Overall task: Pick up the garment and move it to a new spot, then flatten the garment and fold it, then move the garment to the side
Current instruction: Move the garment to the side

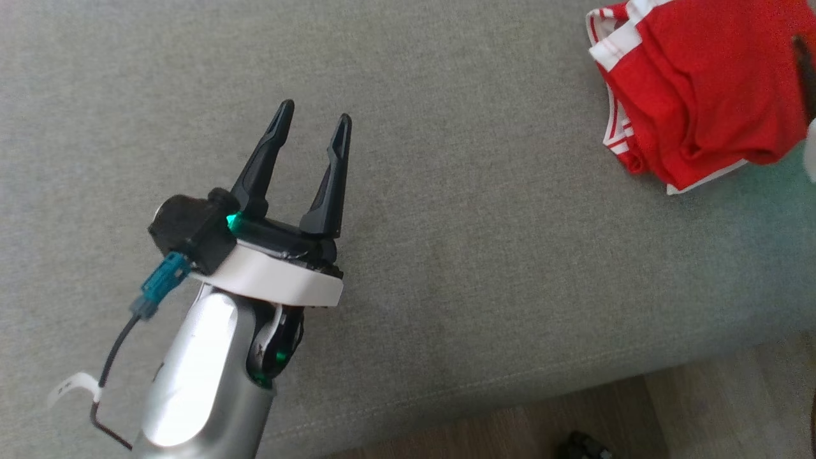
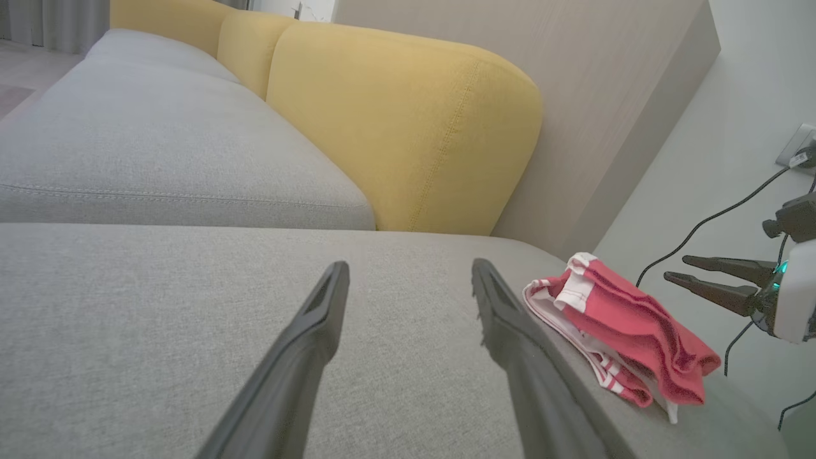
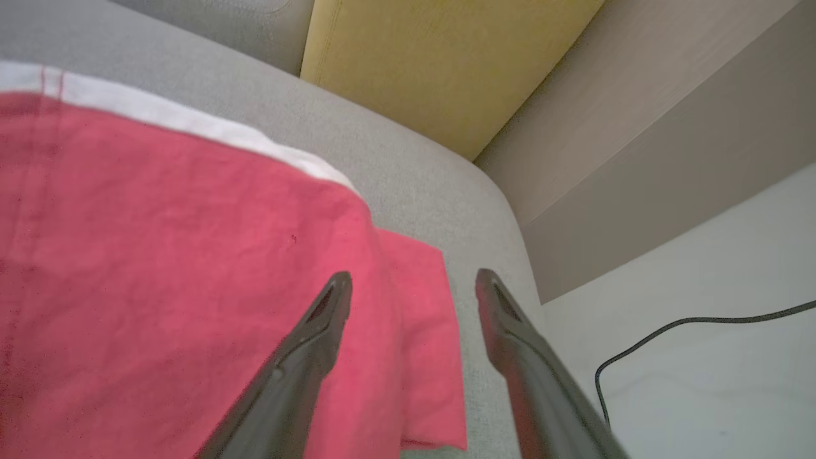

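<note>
Folded red garment lies upper right on the sofa seat, seemingly set aside. The 2 claws stand spread and empty: left claw mid-frame, right claw close to the garment.

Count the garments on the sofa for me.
1. The red garment lies at the right end of the sofa, close to the open right hand. Others could lie beyond what the cameras cover.
</note>
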Motion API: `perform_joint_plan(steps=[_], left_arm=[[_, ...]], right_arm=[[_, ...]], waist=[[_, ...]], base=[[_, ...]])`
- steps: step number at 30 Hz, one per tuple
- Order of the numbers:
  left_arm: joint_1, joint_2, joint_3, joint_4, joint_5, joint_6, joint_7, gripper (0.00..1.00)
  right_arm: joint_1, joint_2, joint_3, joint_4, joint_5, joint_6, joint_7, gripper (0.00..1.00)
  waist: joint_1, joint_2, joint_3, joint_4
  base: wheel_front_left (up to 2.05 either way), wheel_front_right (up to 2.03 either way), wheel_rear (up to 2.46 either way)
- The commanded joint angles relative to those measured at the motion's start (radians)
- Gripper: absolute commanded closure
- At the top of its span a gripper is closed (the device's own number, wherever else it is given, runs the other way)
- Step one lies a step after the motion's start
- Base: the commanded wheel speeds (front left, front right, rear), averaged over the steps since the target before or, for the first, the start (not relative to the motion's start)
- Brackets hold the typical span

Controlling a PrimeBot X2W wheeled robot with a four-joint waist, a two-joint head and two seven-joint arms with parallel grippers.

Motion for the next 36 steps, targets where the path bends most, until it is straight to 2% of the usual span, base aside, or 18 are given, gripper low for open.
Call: perform_joint_plan(steps=[1,6,12,19,26,31,36], left_arm=[[-0.014,0.005,0.033,-0.032,-0.006,0.0,-0.005,0.0],[0.006,0.005,0.029,-0.037,-0.036,0.018,-0.005,0.0],[0.049,0.005,0.038,-0.047,-0.071,0.051,-0.005,0.0],[0.115,0.005,0.069,-0.054,-0.089,0.084,-0.005,0.0],[0.201,0.005,0.083,-0.035,-0.096,0.106,-0.005,0.0],[0.256,0.005,0.102,-0.052,-0.074,0.112,-0.005,0.0],[0.292,0.005,0.114,-0.064,-0.023,0.102,-0.005,0.0]], right_arm=[[0.003,-0.021,-0.009,-0.029,-0.007,-0.001,-0.01,0.0],[0.015,0.035,-0.085,-0.088,-0.034,-0.001,-0.029,0.0],[0.096,0.146,-0.13,-0.226,-0.011,-0.001,-0.06,0.0],[0.263,0.298,-0.188,-0.386,0.005,-0.001,-0.118,0.0],[0.468,0.441,-0.24,-0.474,-0.022,-0.001,-0.205,0.0],[0.585,0.505,-0.281,-0.507,-0.042,-0.001,-0.265,0.0],[0.661,0.528,-0.286,-0.526,-0.088,-0.001,-0.299,0.0]], waist=[[0.0,0.0,-0.016,0.009],[0.0,0.0,-0.082,0.054],[0.0,0.0,-0.174,0.124],[0.0,0.0,-0.266,0.2],[0.0,0.0,-0.341,0.251],[0.0,0.0,-0.371,0.258],[0.0,0.0,-0.393,0.251]], base=[[0.0,0.0,0.0],[0.0,0.0,0.0],[0.0,0.0,0.0],[0.0,0.0,0.0],[0.0,0.0,0.0],[0.0,0.0,0.0],[0.0,0.0,0.0]])
